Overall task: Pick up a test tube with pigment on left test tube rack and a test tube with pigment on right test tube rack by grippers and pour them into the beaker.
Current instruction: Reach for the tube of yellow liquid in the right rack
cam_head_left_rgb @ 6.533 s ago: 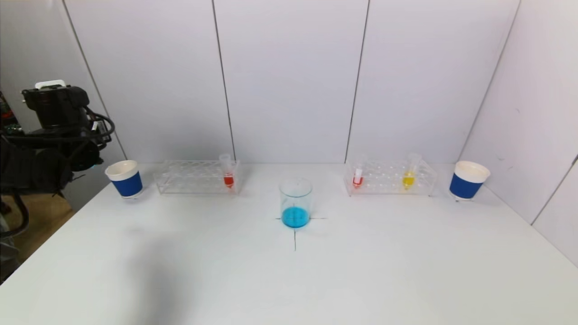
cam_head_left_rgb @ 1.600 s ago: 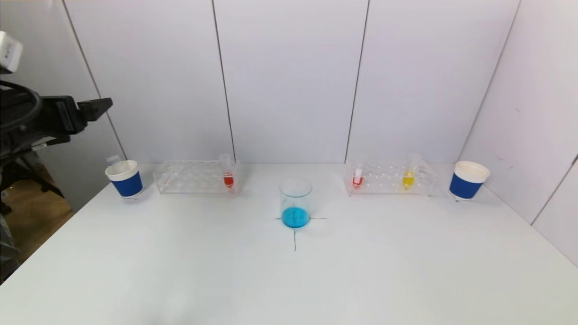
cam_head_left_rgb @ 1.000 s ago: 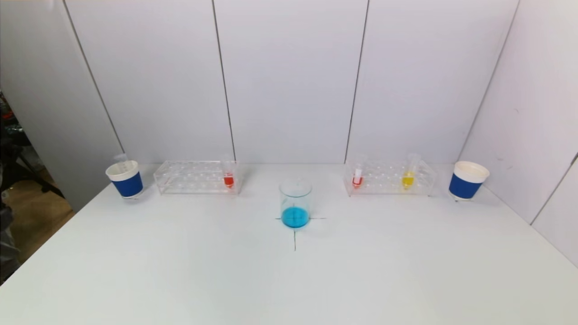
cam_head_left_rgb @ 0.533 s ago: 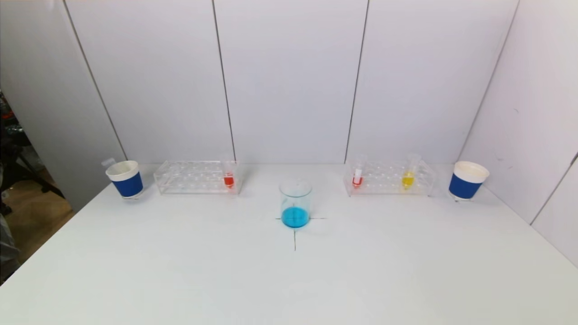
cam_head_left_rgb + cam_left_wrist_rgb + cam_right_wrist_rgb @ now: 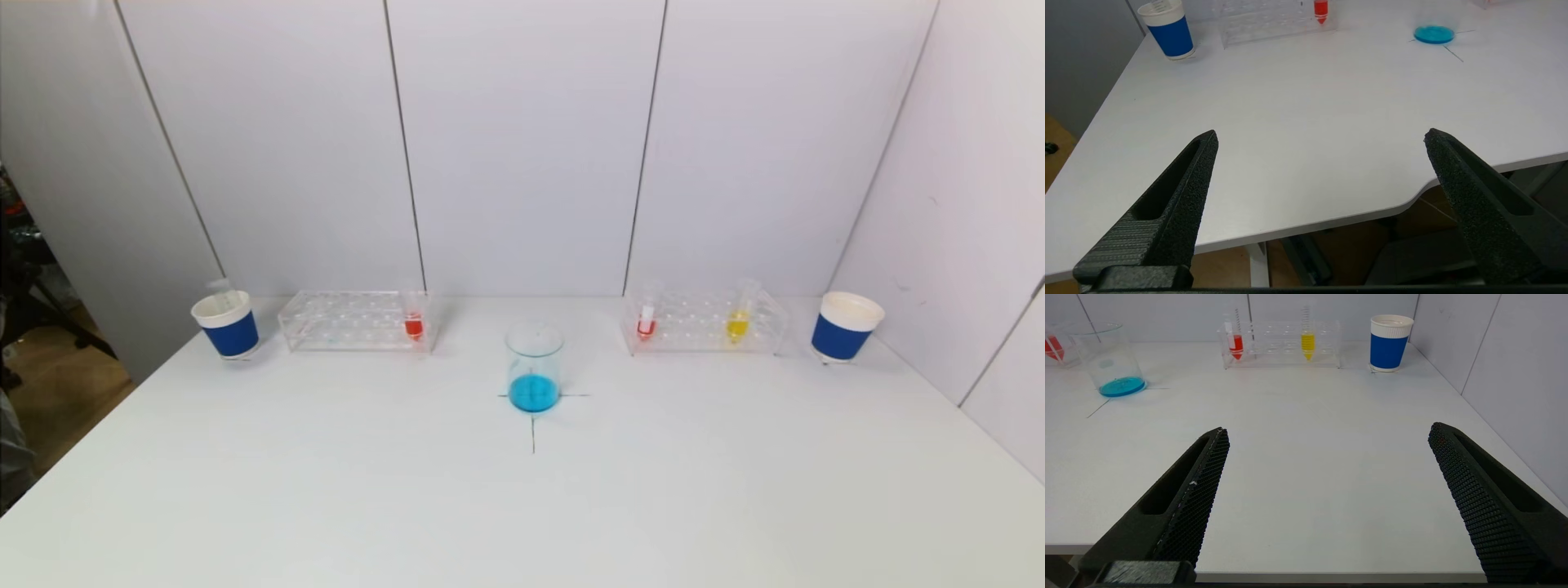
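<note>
Once the left claw had withdrawn from the blue cup, both claws, right included, hovered wide open and empty at the surface's near edge; the red tube and yellow tube remained racked beside the beaker, so another pickup looked due.

White desk: beaker with blue liquid is stood on a cross mark at centre. Left rack and right rack are set behind, flanked by left cup and right cup.
</note>
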`<state>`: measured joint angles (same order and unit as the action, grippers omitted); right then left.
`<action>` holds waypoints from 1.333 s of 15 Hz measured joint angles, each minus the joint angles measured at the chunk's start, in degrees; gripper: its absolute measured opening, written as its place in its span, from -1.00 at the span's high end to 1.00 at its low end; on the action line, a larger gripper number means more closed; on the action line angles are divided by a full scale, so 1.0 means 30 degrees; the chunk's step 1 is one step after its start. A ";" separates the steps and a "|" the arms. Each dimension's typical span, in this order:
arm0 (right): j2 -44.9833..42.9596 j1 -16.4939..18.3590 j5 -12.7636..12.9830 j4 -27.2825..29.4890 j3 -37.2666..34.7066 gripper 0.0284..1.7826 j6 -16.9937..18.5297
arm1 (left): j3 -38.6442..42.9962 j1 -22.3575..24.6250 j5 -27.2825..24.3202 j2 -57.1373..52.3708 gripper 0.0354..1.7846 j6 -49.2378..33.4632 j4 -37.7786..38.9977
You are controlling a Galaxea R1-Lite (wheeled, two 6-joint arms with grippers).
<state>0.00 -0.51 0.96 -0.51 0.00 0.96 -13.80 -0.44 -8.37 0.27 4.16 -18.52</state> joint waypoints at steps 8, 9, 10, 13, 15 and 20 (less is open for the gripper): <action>0.0000 0.0000 0.0000 0.0000 0.0000 -0.99 0.0000 | 0.4417 0.0020 0.2901 -0.0114 -0.98 -0.0276 0.5917; 0.0000 0.0000 0.0000 0.0000 0.0000 -0.99 0.0000 | 0.4511 0.0028 0.2844 -0.0114 -0.98 -0.0329 0.5990; 0.0000 0.0000 0.0000 0.0008 0.0000 -0.99 0.0000 | 0.4555 0.0028 0.2828 -0.0114 -0.98 -0.0329 0.6055; 0.0000 0.0000 0.0000 0.0008 0.0000 -0.99 0.0000 | 0.4592 0.0037 0.2824 -0.0106 -0.98 -0.0313 0.6071; 0.0000 0.0000 0.0000 0.0000 0.0000 -0.99 0.0000 | 0.4600 0.0037 0.2816 -0.0106 -0.98 -0.0313 0.6071; 0.0000 0.0000 -0.0008 0.0000 0.0000 -0.99 0.0000 | 0.4600 0.0028 0.2808 -0.0106 -0.98 -0.0313 0.6063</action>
<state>0.00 -0.51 0.94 -0.51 0.00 0.96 0.00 -0.35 0.05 -0.05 3.22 -0.33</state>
